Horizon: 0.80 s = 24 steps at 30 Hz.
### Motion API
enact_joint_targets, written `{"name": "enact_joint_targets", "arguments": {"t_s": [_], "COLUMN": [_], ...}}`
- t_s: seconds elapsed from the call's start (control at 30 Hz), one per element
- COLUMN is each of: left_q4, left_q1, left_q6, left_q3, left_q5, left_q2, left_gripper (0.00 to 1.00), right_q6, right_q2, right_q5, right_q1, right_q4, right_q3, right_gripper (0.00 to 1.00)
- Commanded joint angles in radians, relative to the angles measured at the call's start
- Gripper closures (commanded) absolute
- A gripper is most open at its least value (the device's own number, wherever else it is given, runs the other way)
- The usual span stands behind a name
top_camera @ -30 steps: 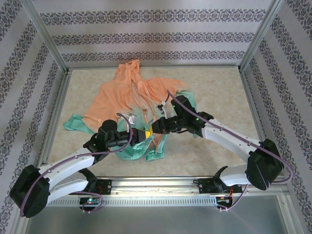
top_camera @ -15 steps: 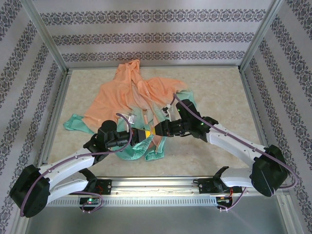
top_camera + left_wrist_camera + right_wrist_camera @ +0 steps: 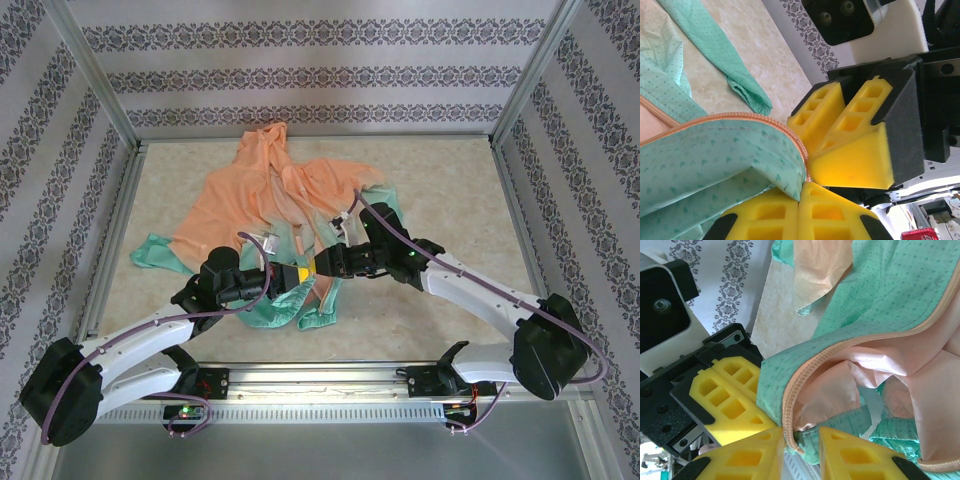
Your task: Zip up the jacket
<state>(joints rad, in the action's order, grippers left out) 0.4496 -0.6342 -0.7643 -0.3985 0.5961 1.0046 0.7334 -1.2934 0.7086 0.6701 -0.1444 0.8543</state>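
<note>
Jacket (image 3: 270,200) hem corner sits pinched in the left gripper (image 3: 800,210), fingers pressed together; right gripper (image 3: 801,445) flanks the zipper end (image 3: 791,436), its grip unclear; farther off, the orange hood (image 3: 270,140) lies across the table (image 3: 450,180)

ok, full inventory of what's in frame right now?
jacket: 1, orange fading to mint green, crumpled centre-left on the table
zipper: 1, peach, along the green hem edge, its end between the two hands
table: 1, beige marbled, under the jacket
frame: 1, silver metal, around the table
walls: white with grey patterned stripes, on three sides
arms: 2, white and black; left arm and right arm, reaching in from the near edge
left hand: 1, yellow pads, shut on the green hem
right hand: 1, yellow pads on either side of the zipper end, a gap showing; grip unclear
</note>
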Motion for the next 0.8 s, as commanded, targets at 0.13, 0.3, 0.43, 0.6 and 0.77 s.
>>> {"name": "enact_joint_targets", "arguments": {"t_s": [0.13,0.3,0.43,0.6,0.77], "left_q4": [0.054,0.024,-0.057,-0.136,-0.159], "left_q1": [-0.006,-0.005,-0.004,-0.002,-0.003], "left_q6": [-0.001,0.009,0.036,0.055,0.019], "left_q3": [0.006,0.007,0.001,0.0,-0.011], "left_q5": [0.022,0.005,-0.038,-0.084,-0.071], "left_q2": [0.0,-0.016,-0.068,-0.145,-0.164], "left_gripper": [1.0,0.98,0.69,0.59,0.67], "right_q6": [0.011,0.012,0.005,-0.011,-0.002], "right_q2": [-0.017,-0.002,0.017,0.032,0.027], "right_q5": [0.029,0.027,0.013,0.0,0.009], "right_q1": [0.013,0.013,0.01,0.004,0.009], "right_q4": [0.033,0.022,-0.016,-0.071,-0.08], "right_q3": [0.02,0.026,0.038,0.052,0.063], "right_gripper": [0.91,1.0,1.0,1.0,1.0]}}
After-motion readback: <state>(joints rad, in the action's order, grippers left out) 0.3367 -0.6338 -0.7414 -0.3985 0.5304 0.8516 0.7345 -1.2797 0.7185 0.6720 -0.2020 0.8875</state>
